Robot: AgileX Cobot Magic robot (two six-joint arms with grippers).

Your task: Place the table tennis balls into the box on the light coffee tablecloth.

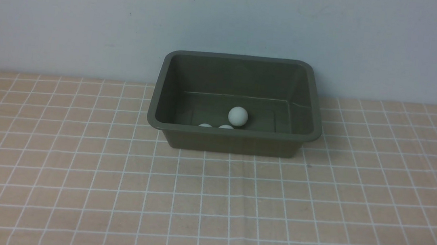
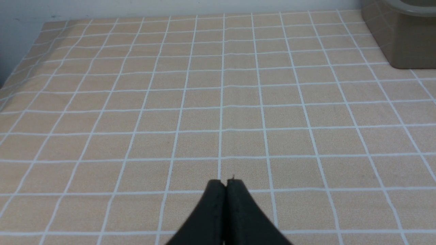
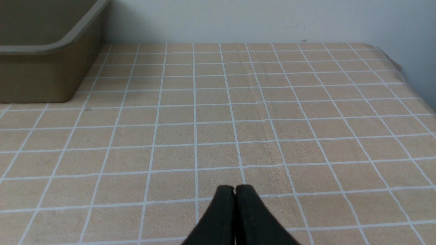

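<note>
Balls [image 1: 238, 116] all three inside the box [image 1: 232, 143], ahead and between both arms! Left gripper [image 2: 227, 183], right gripper [image 3: 235, 190] closed, empty; likely no reach needed.

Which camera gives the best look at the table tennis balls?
The front view: it looks into the box, showing one ball whole and two more partly hidden behind the near rim. Both wrist views show only part of the box and no balls.
</note>
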